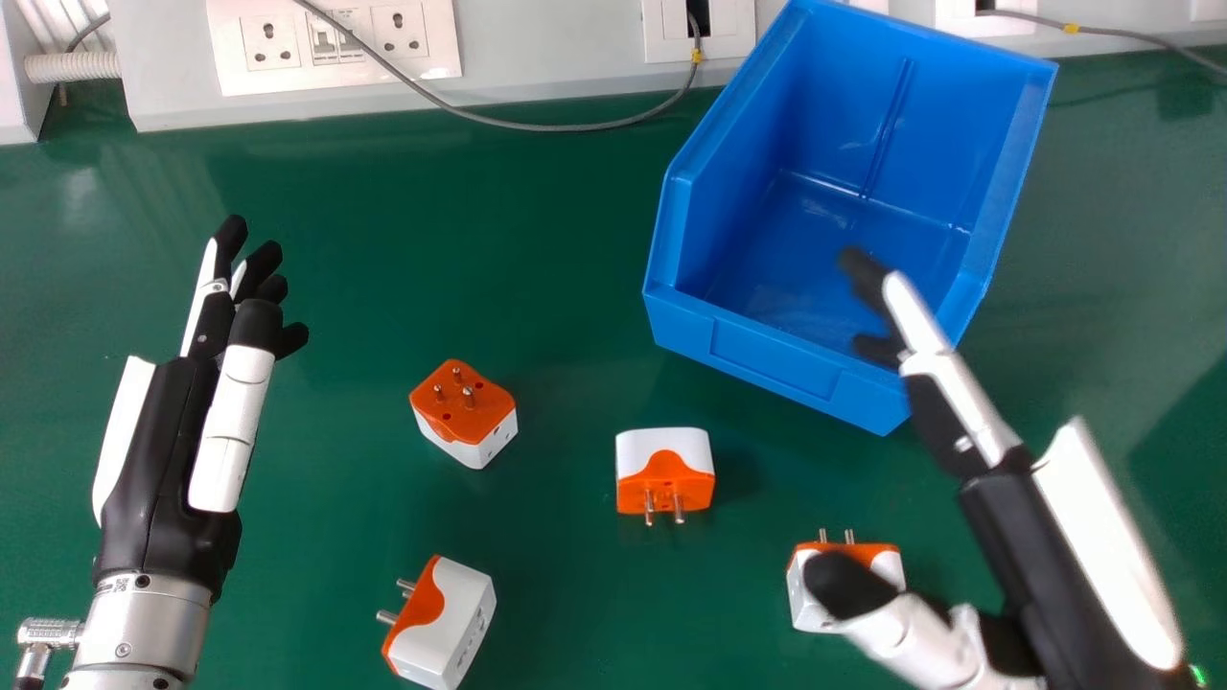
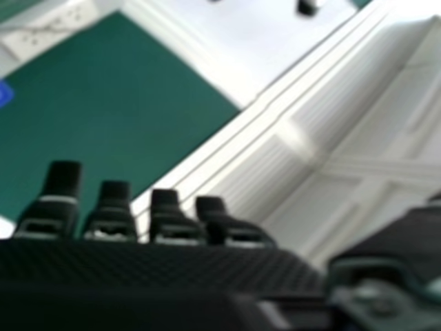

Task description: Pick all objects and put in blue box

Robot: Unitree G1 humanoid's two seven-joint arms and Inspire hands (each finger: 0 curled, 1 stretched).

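The right hand's (image 1: 1035, 556) fingers are straight and wide, its thumb overlapping an adapter (image 1: 801, 599) at the frame's lower right. A drop from here could knock that adapter aside, and the fingers, overlapping the blue box (image 1: 767, 362) at upper right, might catch its rim and shift it. Adapters also lie at centre (image 1: 665, 471), centre left (image 1: 465, 412) and lower left (image 1: 449, 623). The left hand (image 1: 173, 460), fingers loosely extended, is at left. The right hand view adds the desk's (image 2: 117, 103) far edge and white panels (image 2: 296, 138) beyond.
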